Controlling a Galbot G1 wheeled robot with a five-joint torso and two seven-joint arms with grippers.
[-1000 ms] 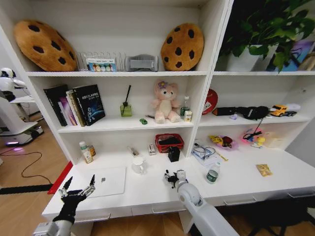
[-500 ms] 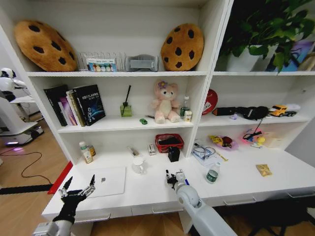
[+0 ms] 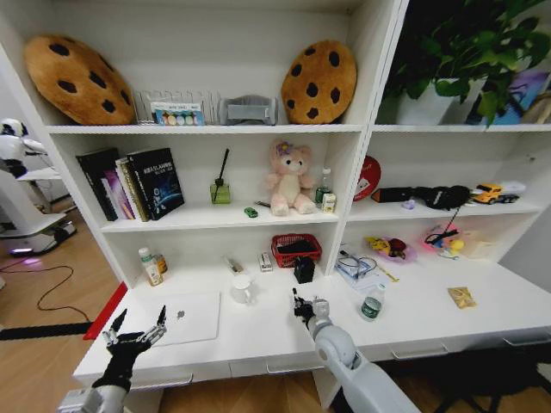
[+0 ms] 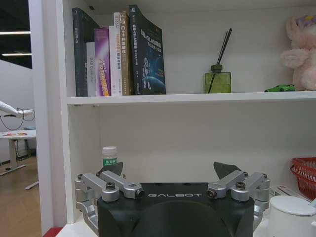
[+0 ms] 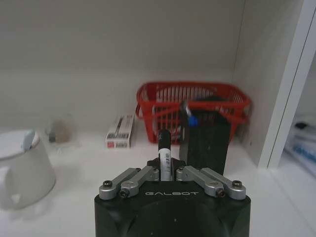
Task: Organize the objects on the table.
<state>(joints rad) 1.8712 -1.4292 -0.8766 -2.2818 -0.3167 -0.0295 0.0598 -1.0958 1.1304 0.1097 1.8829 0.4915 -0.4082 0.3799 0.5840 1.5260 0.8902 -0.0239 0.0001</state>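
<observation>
My right gripper (image 3: 305,307) hovers over the middle of the white table (image 3: 258,335), shut on a black pen (image 5: 164,145) that points toward a black holder (image 5: 205,145). A blue pen (image 5: 192,120) stands in that holder. At the table's front left corner my left gripper (image 3: 134,330) is open and holds nothing, beside the silver laptop (image 3: 185,317). A green-capped bottle (image 3: 372,303) stands right of the right gripper. A yellow packet (image 3: 462,297) lies farther right. The tiny green toy car (image 3: 250,212) sits on the shelf above.
A white mug (image 3: 243,288) stands just right of the laptop. The red mesh basket (image 3: 296,249) sits against the back wall behind the black holder (image 3: 303,269). Bottles (image 3: 151,267) stand at the back left, with papers and toys at the right.
My right gripper has risen higher over the table and closed on the pen. The left arm has not moved.
</observation>
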